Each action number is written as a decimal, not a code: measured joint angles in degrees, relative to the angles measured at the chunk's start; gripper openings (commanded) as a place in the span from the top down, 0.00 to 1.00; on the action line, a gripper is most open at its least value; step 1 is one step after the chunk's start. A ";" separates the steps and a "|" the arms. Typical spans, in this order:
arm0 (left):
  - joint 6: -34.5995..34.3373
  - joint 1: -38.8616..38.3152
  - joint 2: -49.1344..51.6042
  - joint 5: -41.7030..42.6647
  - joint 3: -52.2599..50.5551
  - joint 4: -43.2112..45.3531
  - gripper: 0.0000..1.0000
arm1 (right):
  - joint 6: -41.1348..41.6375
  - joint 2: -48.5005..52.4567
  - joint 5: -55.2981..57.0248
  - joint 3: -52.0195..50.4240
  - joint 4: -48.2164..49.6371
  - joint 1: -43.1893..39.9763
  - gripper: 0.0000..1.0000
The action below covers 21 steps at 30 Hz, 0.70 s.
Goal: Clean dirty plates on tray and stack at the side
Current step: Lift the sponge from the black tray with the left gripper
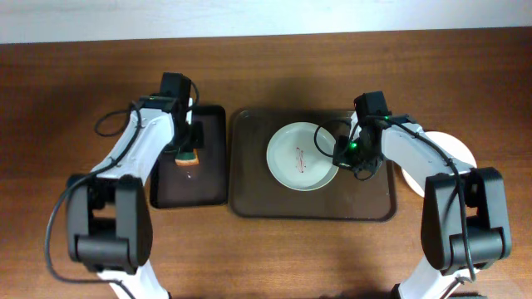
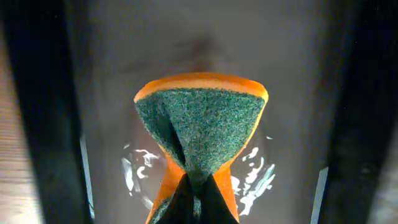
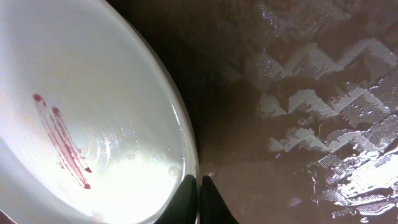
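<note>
Brown wood-grain table (image 1: 266,249), pale wall (image 1: 266,17) strip along the top edge. Large tray (image 1: 249,199) at centre: dark brown, rounded rectangle; the right wrist view shows it wet and glossy with a zigzag texture. Small tray (image 1: 212,166) just left of it, dark, narrower, with a shiny wet patch. Dirty plate (image 1: 291,166) on the large tray: white, round, glossy, with thin red streaks (image 3: 62,140) across it. Second plate (image 1: 457,149), white, on the table right of the large tray, partly under the right arm. Sponge (image 2: 199,130) over the small tray: orange body, green scouring face, squeezed into an hourglass. Left gripper (image 2: 198,193) pinches the sponge tight. Right gripper (image 3: 199,186) is closed on the dirty plate's right rim.
</note>
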 measured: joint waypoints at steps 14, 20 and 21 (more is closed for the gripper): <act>1.51 -0.02 -18.86 1.79 0.44 1.46 1.00 | 0.04 0.00 0.00 0.00 0.00 0.00 0.96; 1.92 -0.02 -25.68 1.77 0.44 2.38 1.00 | 0.04 0.00 0.00 0.00 0.00 0.00 0.96; 1.92 -0.02 -27.36 1.77 0.44 3.19 1.00 | 0.04 0.00 0.00 0.00 0.00 0.00 0.96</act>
